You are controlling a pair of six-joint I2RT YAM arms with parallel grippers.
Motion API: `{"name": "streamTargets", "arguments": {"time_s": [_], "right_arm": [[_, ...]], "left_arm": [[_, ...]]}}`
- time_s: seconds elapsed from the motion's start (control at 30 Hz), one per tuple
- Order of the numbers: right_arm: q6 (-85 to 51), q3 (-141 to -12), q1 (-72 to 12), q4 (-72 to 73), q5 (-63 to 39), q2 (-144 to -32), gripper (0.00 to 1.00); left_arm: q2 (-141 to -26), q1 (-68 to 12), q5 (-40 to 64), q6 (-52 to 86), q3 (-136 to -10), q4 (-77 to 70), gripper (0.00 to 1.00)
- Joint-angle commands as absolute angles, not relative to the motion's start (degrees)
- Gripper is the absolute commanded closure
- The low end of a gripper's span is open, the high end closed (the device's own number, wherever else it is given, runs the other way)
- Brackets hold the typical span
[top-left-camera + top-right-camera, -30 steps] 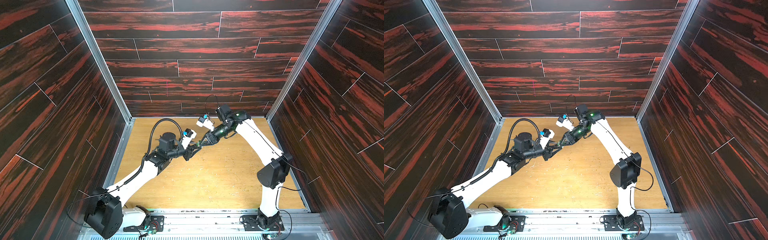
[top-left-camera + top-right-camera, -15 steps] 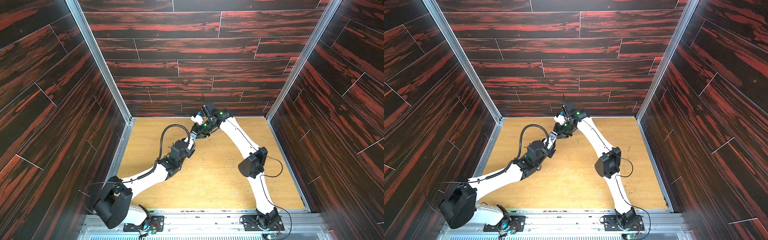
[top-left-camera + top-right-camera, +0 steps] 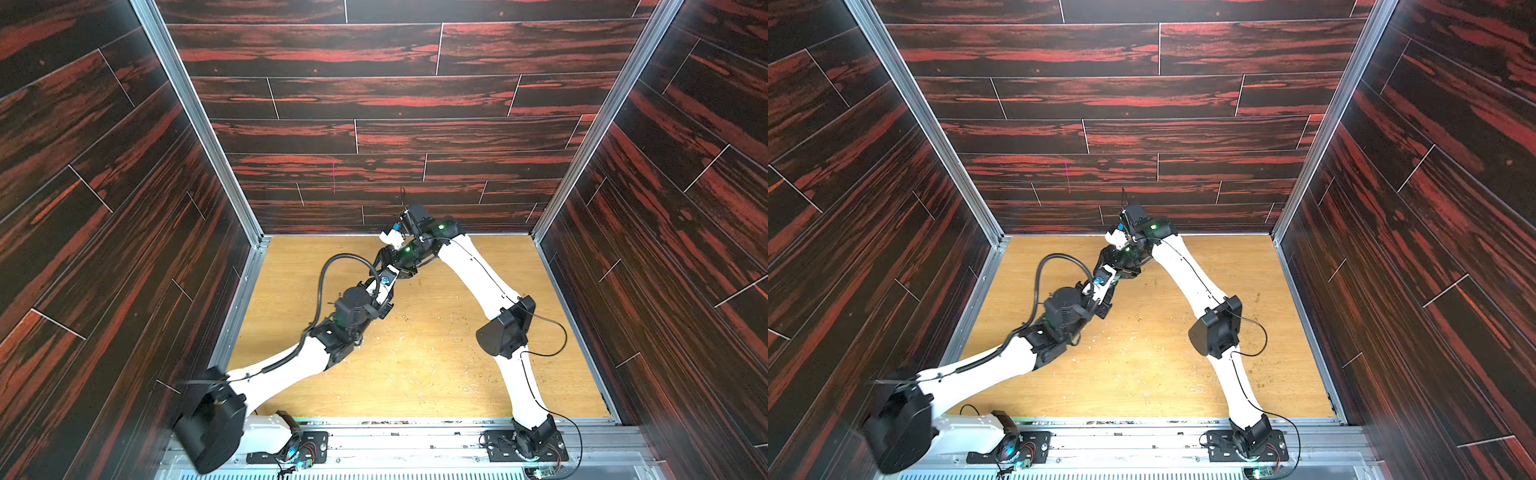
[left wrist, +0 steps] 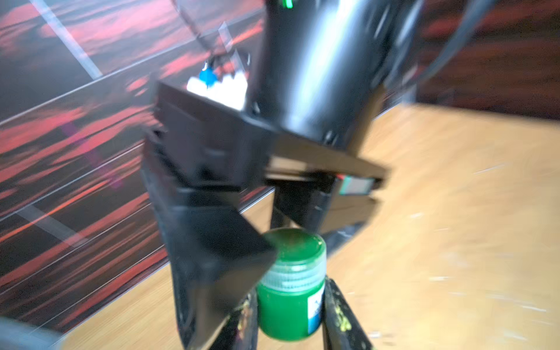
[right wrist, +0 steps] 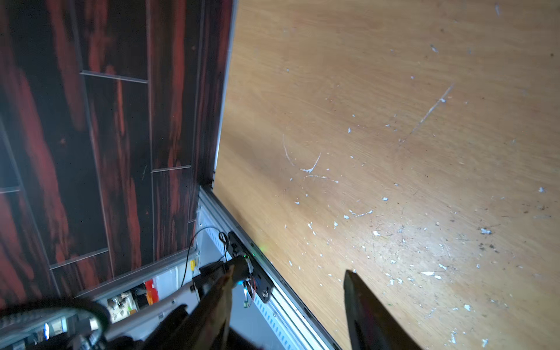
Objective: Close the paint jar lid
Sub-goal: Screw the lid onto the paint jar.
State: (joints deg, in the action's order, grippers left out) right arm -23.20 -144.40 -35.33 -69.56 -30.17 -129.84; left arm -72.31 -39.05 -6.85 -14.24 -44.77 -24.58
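- Plainly, the left gripper [image 4: 289, 315] pinches the paint jar [image 4: 286, 303], one finger on each side of its green body.
- The lid [image 4: 298, 251] sits on top of the jar.
- The right gripper [image 5: 289, 272] hangs just beside the jar, jaws parted, holding nothing; scuffed desk [image 5: 394, 121] shows between them.

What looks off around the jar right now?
Yellow-green paint smears the fingers of the left tool gripping the paint jar. White flecks and scratches mark the table. The lid sits on the jar with no obvious tilt, though blur hides whether it is fully seated.
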Motion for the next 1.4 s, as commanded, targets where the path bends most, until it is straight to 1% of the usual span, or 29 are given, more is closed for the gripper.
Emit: {"name": "streamTargets", "arguments": {"time_s": [0.0, 0.07, 0.17, 0.27, 0.33, 0.43, 0.6, 0.7, 0.93, 1.0, 1.07, 1.2, 1.23, 1.3, 1.33, 1.37], "right_arm": [[-10.87, -140.68, -31.49, -72.65, -34.03, -122.22, 0.36], [-4.54, -137.56, -30.21, -73.17, -35.09, -118.92, 0.35], [3.9, -132.81, -29.15, -73.5, -37.91, -115.0, 0.35], [10.27, -131.59, -29.09, -77.08, -39.44, -113.84, 0.34], [12.1, -130.42, -29.09, -78.26, -39.72, -113.77, 0.34], [12.43, -127.6, -29.09, -76.92, -37.85, -113.48, 0.34], [12.25, -125.56, -30.19, -75.49, -41.18, -113.51, 0.34], [12.26, -125.08, -31.23, -74.79, -40.0, -113.8, 0.34], [11.97, -125.81, -33.09, -75.45, -42.21, -115.65, 0.34], [11.97, -125.96, -33.47, -75.98, -42.55, -116.03, 0.36], [11.62, -125.86, -33.56, -75.94, -42.65, -116.19, 0.43], [10.23, -126.86, -33.57, -75.38, -41.15, -116.04, 0.6], [9.82, -127.49, -33.55, -75.2, -40.05, -116.12, 0.62], [8.88, -129.52, -33.5, -75.79, -36.91, -116.9, 0.67], [8.39, -130.75, -33.43, -76.33, -35.05, -117.51, 0.68], [7.72, -131.92, -33.25, -76.85, -33.18, -118.16, 0.71]], "left_arm": [[-66.32, -34.0, 11.23, -6.19, -43.51, -21.43, 0.9], [-65.19, -31.63, 18.84, -3.49, -44.22, -18.5, 0.9], [-65.42, -30.73, 24.31, -2.93, -45.97, -14.61, 0.9], [-66.38, -30.53, 27.03, -2.17, -47.46, -13.13, 0.9], [-66.52, -30.5, 27.01, -1.56, -47.32, -14.29, 0.9], [-67.12, -30.5, 27.48, -0.67, -47.42, -15.7, 0.9], [-68.19, -30.5, 27.69, 0.0, -47.72, -16.82, 0.9], [-68.37, -30.5, 27.71, 0.13, -47.72, -17.39, 0.9], [-68.73, -30.5, 27.34, 0.18, -47.46, -18.28, 0.89], [-68.75, -30.54, 27.07, 0.18, -47.37, -18.63, 0.89], [-68.92, -30.52, 26.99, 0.18, -47.46, -18.83, 0.89], [-69.43, -30.5, 27.41, 0.44, -47.74, -19.08, 0.89], [-69.63, -30.5, 27.08, 0.54, -47.98, -18.86, 0.86], [-69.79, -30.5, 25.67, 0.7, -47.86, -18.85, 0.75], [-69.74, -30.5, 25.13, 0.71, -47.69, -18.97, 0.65], [-69.58, -30.5, 24.57, 0.79, -47.49, -18.98, 0.5]]}}
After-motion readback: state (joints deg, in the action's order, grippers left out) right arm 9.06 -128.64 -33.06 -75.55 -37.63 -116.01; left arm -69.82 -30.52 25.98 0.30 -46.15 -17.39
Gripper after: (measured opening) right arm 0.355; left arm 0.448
